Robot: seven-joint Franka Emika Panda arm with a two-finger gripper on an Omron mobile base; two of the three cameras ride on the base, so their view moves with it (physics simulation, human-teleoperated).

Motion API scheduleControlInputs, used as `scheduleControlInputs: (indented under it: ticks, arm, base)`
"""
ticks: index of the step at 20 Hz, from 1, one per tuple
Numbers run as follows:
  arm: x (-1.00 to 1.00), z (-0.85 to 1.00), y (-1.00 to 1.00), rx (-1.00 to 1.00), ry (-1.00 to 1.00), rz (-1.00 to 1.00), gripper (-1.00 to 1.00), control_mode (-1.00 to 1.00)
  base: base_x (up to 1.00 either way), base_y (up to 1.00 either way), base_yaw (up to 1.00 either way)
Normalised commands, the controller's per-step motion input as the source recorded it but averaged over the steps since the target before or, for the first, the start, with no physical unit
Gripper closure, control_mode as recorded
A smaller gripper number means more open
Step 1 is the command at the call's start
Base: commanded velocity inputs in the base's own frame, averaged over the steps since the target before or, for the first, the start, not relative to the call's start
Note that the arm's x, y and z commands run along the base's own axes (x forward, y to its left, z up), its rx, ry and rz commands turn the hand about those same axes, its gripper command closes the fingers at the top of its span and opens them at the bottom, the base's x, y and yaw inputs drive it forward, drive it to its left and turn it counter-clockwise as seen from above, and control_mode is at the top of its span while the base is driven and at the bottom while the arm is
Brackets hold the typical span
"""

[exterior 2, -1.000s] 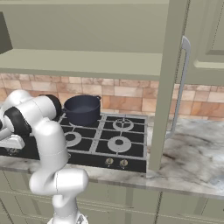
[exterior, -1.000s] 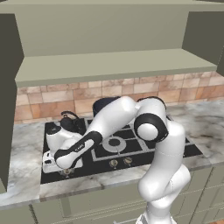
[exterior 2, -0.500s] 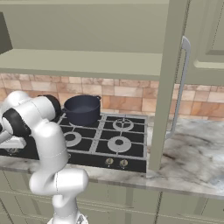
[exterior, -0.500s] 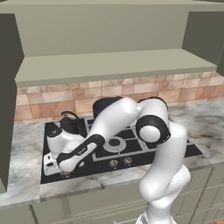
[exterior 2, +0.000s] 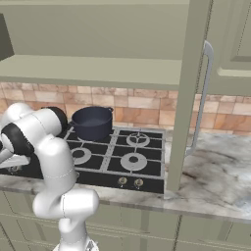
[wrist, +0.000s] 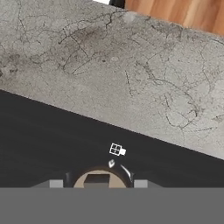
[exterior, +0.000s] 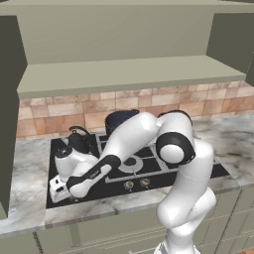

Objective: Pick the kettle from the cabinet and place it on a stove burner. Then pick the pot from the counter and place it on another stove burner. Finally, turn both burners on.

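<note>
From the left, my arm is hiding most of the pot [exterior: 119,119] behind it, and the kettle [exterior: 78,141] is sitting on the rear left burner beside my gripper [exterior: 58,189], whose jaws I cannot tell. From the right, the pot [exterior 2: 92,122] is standing on a back burner. My hand camera is showing a knob [wrist: 103,179] cut off at the bottom, near the counter [wrist: 109,65].

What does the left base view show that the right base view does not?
Left base view alone: the kettle on a rear left burner, and the robot's hand reaching down over the stove's front left corner. Right base view alone: the cabinet door standing open, edge-on, with its long bar handle. Both: the pot on a rear burner, the black stove, the front knobs, the counter and the brick backsplash.
</note>
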Motion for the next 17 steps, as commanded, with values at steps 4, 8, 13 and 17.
scheduleControlInputs:
  ticks: [4, 8, 13, 17]
  arm:
    - [0.0, -0.13, 0.0, 0.0, -0.03, 0.24, 1.0, -1.0]
    - [0.0, -0.15, 0.0, 0.0, -0.05, 0.25, 1.0, -1.0]
    - [0.0, -0.16, 0.0, 0.0, -0.06, 0.25, 1.0, -1.0]
    - [0.0, -0.2, 0.0, 0.0, -0.05, 0.25, 1.0, -1.0]
  base:
    - [0.0, 0.0, 0.0]
    - [0.0, 0.0, 0.0]
    - [0.0, 0.0, 0.0]
    - [0.0, 0.0, 0.0]
